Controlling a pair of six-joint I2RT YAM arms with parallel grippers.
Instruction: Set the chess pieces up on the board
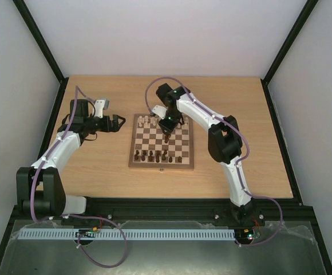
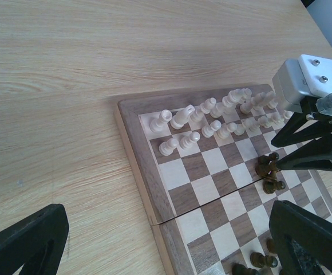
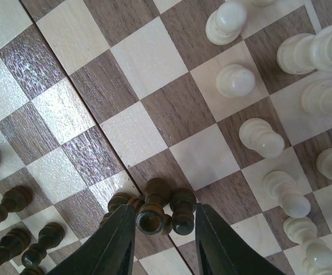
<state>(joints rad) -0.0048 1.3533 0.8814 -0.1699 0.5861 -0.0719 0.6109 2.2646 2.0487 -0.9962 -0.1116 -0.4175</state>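
**Entry: chess pieces, turned wood, two colours**

**Location.** All are on the board (image 1: 160, 167), which lies at the middle of the table (image 1: 97, 166).
- The pale pieces (image 3: 235, 80) stand in two rows along the far edge.
- Most of the dark pieces (image 1: 157, 154) stand in the near rows.
- A small dark cluster (image 3: 152, 220) is bunched mid-board, closer to the pale side. Its pieces touch one another and sit across the lines between squares.

**Claws.**
- The right claw (image 3: 165, 215) is down over that cluster, its jaws partly apart with two dark pieces standing between them. Whether either jaw presses on a piece cannot be told.
- The left claw (image 1: 118, 122) is spread wide and grasps nothing, over bare table just left of the board.

**Handling (judged, not tested).**
- The pieces look light and rigid, so squeezing is unlikely to crush them.
- The surface looks smooth and the profile is round, so a piece may slip or twist between flat fingers.
- Each is tall on a narrow base and should tip at a light knock, taking its neighbours with it.

**Where to take hold.**
- Grip the stem, just under the head — the collar there should stop the piece sliding down.
- Come from straight above and take one piece at a time.
- In the cluster, take an outer piece first, because there is no room for a finger between the inner ones.
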